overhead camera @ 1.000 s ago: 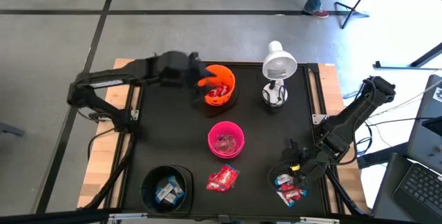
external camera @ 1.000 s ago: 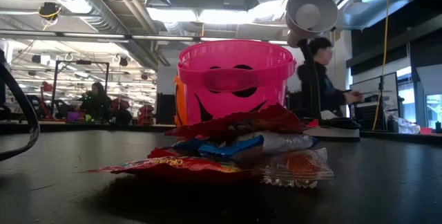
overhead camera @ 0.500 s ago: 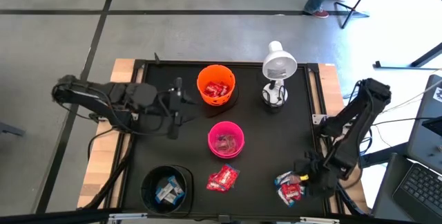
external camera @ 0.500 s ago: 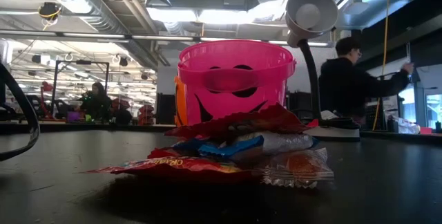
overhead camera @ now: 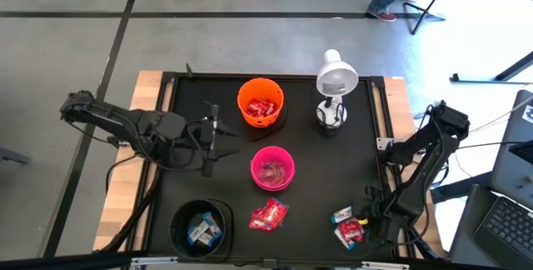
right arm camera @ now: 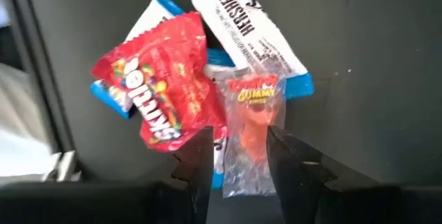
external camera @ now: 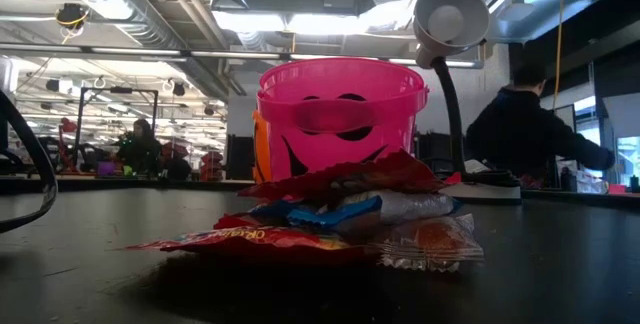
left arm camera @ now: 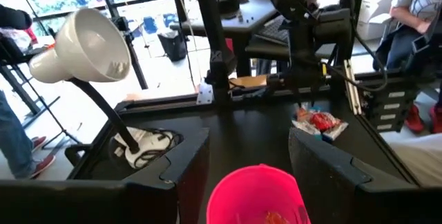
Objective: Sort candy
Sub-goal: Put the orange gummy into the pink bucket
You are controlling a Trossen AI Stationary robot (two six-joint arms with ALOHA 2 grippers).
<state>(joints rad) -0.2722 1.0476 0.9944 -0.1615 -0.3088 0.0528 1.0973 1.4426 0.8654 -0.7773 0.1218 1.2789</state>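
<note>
The black worktop is seen from above with both arms over it. The left end effector is held between the worktop's left edge and the pink bowl, its fingers spread apart and empty, with the pink bowl just ahead of them. The right end effector is positioned over a small candy pile near the worktop's front right corner; its fingers are set apart on either side of a clear gummy packet, which lies beside a red Skittles pack and a white Hershey's bar. A white desk lamp stands behind the pink bowl, beside the orange bowl holding red candy. The black bowl at the front left holds blue-and-white pieces. A second candy pile lies just in front of the pink bowl.
</note>
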